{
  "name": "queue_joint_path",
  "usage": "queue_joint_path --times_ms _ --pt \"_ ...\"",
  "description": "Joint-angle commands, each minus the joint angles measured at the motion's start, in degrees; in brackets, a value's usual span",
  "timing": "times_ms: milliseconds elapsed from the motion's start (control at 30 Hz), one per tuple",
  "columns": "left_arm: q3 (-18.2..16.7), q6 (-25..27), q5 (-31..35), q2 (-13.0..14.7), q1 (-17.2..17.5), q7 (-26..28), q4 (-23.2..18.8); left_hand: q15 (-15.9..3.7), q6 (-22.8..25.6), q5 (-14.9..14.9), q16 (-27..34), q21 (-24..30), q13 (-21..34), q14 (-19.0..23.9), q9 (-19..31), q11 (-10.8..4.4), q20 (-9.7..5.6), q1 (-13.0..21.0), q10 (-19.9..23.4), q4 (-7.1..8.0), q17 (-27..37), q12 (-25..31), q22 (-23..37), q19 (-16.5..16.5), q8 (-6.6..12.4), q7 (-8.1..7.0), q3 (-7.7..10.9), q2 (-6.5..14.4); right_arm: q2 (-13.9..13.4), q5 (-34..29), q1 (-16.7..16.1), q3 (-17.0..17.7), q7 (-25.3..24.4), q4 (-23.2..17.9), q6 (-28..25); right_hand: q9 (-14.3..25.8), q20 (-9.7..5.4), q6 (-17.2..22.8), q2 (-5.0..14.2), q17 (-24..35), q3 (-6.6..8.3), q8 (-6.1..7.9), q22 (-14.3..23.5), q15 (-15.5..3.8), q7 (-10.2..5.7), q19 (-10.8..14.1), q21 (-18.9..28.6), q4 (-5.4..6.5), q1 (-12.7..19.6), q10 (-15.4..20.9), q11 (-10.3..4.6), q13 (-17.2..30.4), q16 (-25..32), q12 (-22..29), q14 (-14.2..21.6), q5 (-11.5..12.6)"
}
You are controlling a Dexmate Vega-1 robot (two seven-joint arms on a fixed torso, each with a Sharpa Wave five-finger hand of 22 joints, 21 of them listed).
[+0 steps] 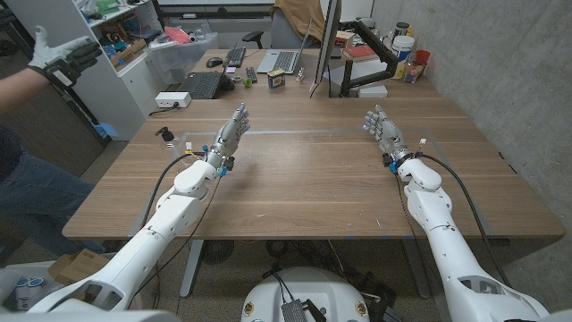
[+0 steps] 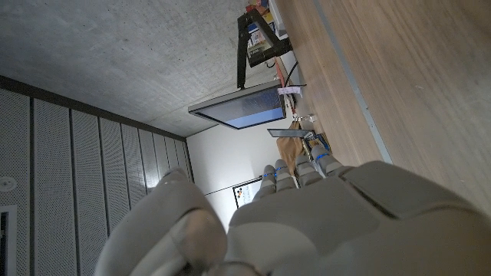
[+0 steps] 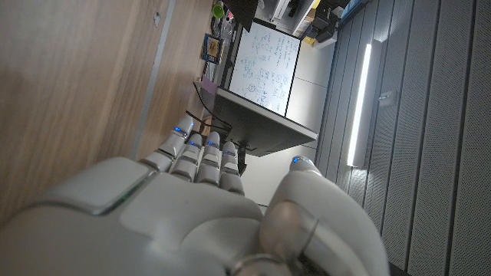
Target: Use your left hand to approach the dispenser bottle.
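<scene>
Currently we see our left robot hand (image 1: 231,131) empty, fingers extended, above the wooden tabletop (image 1: 304,179). Our dispenser bottle (image 1: 165,136) stands far left near the edge, untouched. Right robot hand (image 1: 382,131) waits spread, empty.

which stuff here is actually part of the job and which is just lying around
Part of the job:
- small clear dispenser bottle with a black pump top, standing near the table's left edge
- left hand, holding nothing, fingers extended
- long wooden table

Just lying about:
- right hand, holding nothing
- black laptop
- upright dark monitor
- white power strip
</scene>
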Motion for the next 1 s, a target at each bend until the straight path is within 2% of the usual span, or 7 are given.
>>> queue_joint_path --times_ms 33,400,800,900,1000 --pt "-0.42 -1.16 0.74 1.08 2.26 0.33 -3.39 0.03 0.23 0.61 0.50 -0.48 0.06 0.31 0.11 0.05 0.29 0.42 0.51 -0.24 0.13 0.35 0.23 -0.89 -0.02 0.03 0.08 0.19 0.42 -0.37 -1.20 0.14 -0.24 -1.66 -0.27 0.29 0.37 0.41 0.34 0.10 0.10 0.13 0.19 0.22 0.10 0.10 -0.42 -0.33 0.14 0.44 -0.25 0.05 0.03 0.15 0.47 0.02" --pt "-1.51 -2.65 0.47 1.87 5.49 0.61 -7.17 0.08 0.84 0.64 0.59 -0.80 0.06 0.78 0.12 0.11 0.36 0.85 0.99 -0.47 0.07 0.44 0.24 -0.66 0.07 -0.01 0.11 0.39 0.52 -0.49 -2.16 -0.07 -0.70 -3.16 -0.83 0.29 0.42 0.66 0.40 0.09 0.05 0.14 0.21 0.18 0.03 0.16 -0.78 -0.40 0.07 0.57 -0.22 -0.16 -0.02 0.10 0.51 0.00" --pt "-2.74 -3.60 0.74 2.58 8.59 1.70 -10.70 0.27 1.04 0.64 0.59 -1.17 0.06 1.07 0.13 0.41 0.51 1.29 1.43 -0.70 0.02 0.51 0.25 -0.42 -0.02 -0.04 0.12 0.60 0.51 -0.23 -1.95 -0.13 -0.50 -3.09 -1.04 0.30 0.42 0.72 0.46 0.08 0.02 0.10 0.22 0.25 0.04 0.24 -1.06 -0.47 0.04 0.73 -0.24 -0.31 0.02 0.07 0.75 -0.01" --pt "-2.93 -3.90 1.26 2.91 9.30 1.94 -11.30 0.47 1.56 0.64 0.72 -1.22 0.06 1.55 0.14 1.27 0.31 1.54 1.90 -0.84 0.00 0.63 0.26 0.11 0.09 0.01 0.12 0.69 0.49 -0.19 -1.81 -0.10 -0.39 -2.84 -0.96 0.30 0.46 0.76 0.46 0.07 0.01 0.10 0.22 0.23 0.00 0.26 -1.13 -0.49 0.03 0.72 -0.35 -0.34 0.01 0.05 0.76 -0.02" --pt "-3.25 -4.01 1.65 3.39 10.04 2.14 -12.10 0.59 1.75 0.64 0.77 -1.28 0.06 1.75 0.14 1.29 0.20 1.67 2.05 -0.91 -0.01 0.65 0.26 0.26 0.12 0.16 0.12 0.73 0.33 -0.25 -1.71 -0.10 -0.29 -2.78 -1.08 0.30 0.45 0.75 0.47 0.07 -0.01 0.08 0.23 0.15 -0.03 0.28 -1.23 -0.52 0.02 0.86 -0.24 -0.39 0.04 0.07 0.88 -0.02"
